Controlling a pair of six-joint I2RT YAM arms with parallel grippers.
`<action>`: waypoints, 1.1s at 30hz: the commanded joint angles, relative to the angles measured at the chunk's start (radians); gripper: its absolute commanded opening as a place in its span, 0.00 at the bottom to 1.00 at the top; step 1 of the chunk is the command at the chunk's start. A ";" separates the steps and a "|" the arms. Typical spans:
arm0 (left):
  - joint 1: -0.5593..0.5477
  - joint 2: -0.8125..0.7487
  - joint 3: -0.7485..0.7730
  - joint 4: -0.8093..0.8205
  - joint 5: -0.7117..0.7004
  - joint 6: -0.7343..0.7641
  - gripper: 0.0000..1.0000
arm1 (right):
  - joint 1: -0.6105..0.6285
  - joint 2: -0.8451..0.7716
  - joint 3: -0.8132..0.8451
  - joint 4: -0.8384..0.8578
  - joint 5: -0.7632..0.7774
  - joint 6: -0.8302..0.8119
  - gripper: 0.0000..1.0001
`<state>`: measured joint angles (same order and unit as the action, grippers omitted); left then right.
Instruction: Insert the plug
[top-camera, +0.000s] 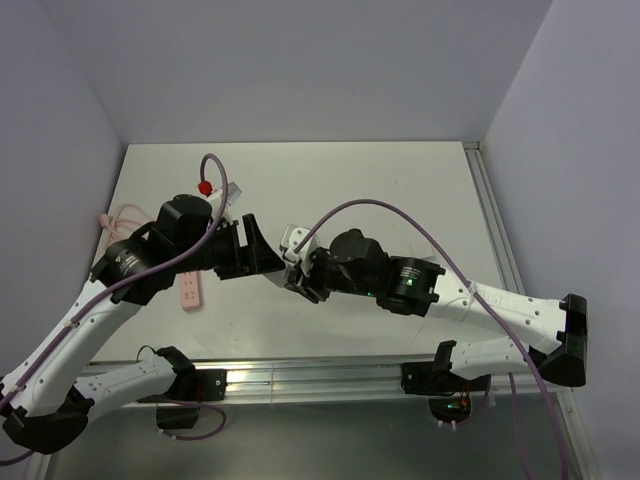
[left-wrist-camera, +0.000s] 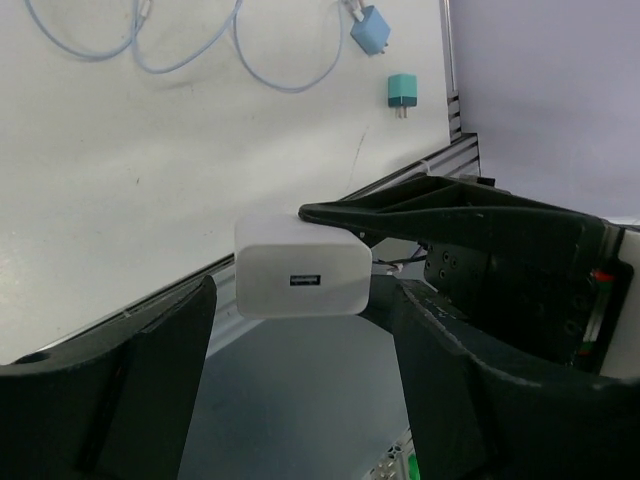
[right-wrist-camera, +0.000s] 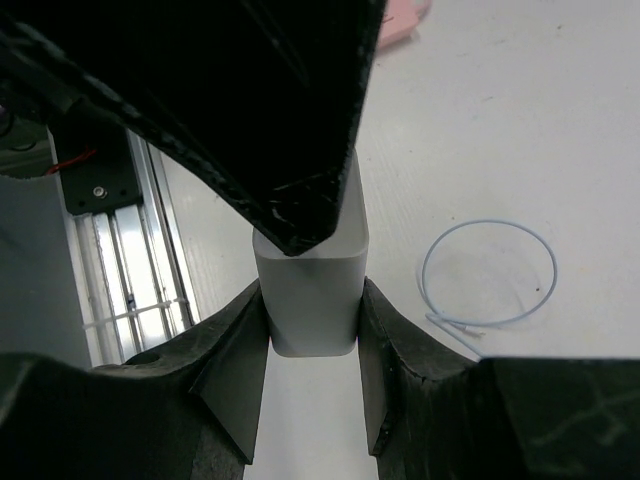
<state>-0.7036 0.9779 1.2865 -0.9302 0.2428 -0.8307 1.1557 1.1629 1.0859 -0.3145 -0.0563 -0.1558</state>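
A thin pale wire (right-wrist-camera: 490, 272) lies looped on the table to the right of my right gripper. My right gripper (right-wrist-camera: 312, 300) is shut on a white charger block (right-wrist-camera: 310, 275) and holds it above the table. In the left wrist view the block (left-wrist-camera: 303, 278) shows a USB port facing my left gripper (left-wrist-camera: 300, 310). That gripper is open, with a gap on each side of the block. From above, the two grippers (top-camera: 262, 255) (top-camera: 297, 264) meet mid-table at the block (top-camera: 296, 238).
A pink socket strip (top-camera: 190, 291) lies left of the grippers, with its pink cord (top-camera: 120, 215) at the table's left edge. A blue adapter (left-wrist-camera: 372, 30), a teal adapter (left-wrist-camera: 402, 92) and pale blue cable loops (left-wrist-camera: 190, 50) lie on the table. A metal rail (top-camera: 320, 378) runs along the near edge.
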 joint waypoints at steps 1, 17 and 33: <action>-0.002 0.001 -0.004 -0.015 0.021 -0.013 0.76 | 0.019 -0.029 0.012 0.051 0.012 -0.034 0.00; -0.031 0.045 -0.013 -0.024 0.027 0.008 0.77 | 0.030 0.012 0.069 0.005 -0.023 -0.033 0.00; -0.056 0.064 -0.026 -0.045 0.029 0.033 0.54 | 0.030 0.046 0.120 -0.040 -0.051 -0.019 0.00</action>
<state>-0.7521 1.0389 1.2495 -0.9688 0.2657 -0.8242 1.1767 1.2137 1.1339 -0.3786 -0.0971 -0.1768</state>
